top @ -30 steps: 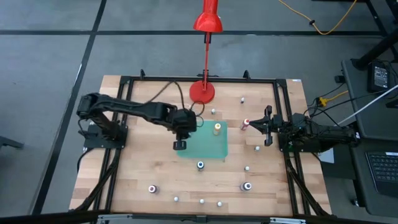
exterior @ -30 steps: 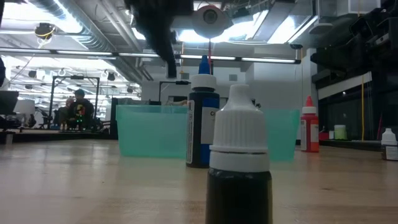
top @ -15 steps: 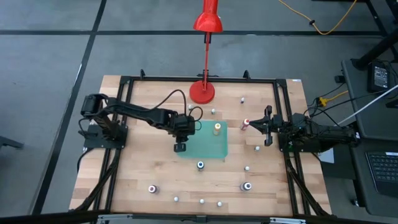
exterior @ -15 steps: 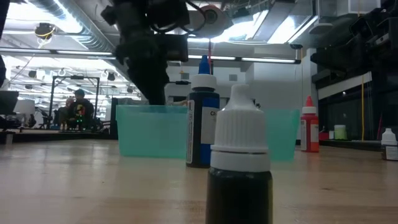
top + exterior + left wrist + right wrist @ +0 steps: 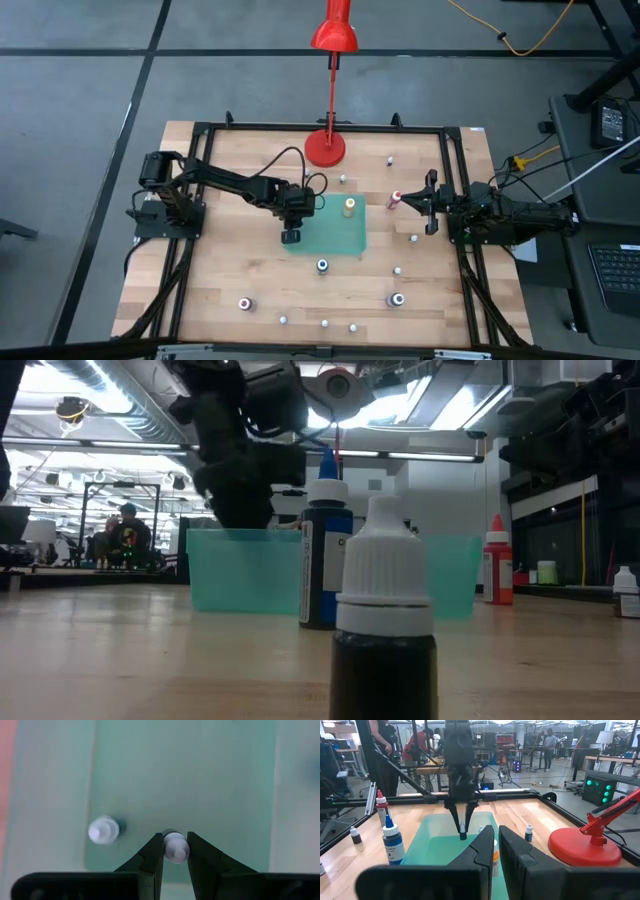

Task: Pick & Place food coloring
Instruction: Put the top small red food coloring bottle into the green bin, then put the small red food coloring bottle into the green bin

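On the wooden table [image 5: 220,270] sits a green tray [image 5: 345,236], people apparently beyond.

I see the tray [image 5: 335,235] near the middle of the surface [image 5: 220,280], and the lamp [image 5: 325,147] stands just behind it. My left gripper [image 5: 291,236] hangs over the tray's left edge, with one small bottle [image 5: 176,847] between its fingers [image 5: 152,855]; a second bottle [image 5: 103,829] stands in the tray beside it. My right gripper [image 5: 430,205] waits to the right of the tray, near the surface's right side. One bottle with a pointed cap [image 5: 322,265] stands just in front of the tray. More bottles [image 5: 325,323] are spread along the front of the surface.
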Motion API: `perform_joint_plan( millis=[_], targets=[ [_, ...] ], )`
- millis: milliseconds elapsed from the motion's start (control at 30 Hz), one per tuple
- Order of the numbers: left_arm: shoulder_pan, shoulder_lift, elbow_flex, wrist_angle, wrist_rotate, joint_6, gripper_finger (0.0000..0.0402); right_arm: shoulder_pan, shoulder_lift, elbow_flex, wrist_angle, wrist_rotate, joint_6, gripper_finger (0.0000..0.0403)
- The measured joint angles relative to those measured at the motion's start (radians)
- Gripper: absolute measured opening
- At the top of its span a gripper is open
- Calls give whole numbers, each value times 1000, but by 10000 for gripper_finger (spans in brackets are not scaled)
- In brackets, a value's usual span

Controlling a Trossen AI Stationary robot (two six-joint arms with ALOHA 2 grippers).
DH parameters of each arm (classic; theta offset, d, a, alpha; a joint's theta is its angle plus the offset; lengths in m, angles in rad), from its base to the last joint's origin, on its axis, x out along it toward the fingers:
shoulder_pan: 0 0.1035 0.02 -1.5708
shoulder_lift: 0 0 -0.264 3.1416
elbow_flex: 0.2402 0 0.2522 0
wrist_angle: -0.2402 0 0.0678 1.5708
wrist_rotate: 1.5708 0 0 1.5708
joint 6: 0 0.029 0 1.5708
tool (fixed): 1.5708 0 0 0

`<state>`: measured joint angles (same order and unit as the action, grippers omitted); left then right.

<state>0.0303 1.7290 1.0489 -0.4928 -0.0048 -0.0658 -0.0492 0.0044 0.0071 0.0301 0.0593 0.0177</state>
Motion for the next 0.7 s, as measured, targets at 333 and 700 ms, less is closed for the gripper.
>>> perform_joint_plan(
  millis=[333,700],
  targets=[
    [1,9,1,11,-4,1,97,0,0,0,0,0,0,31],
    [2,5,38,-72,-23,1,131,0,0,0,0,0,0,31]
  ],
)
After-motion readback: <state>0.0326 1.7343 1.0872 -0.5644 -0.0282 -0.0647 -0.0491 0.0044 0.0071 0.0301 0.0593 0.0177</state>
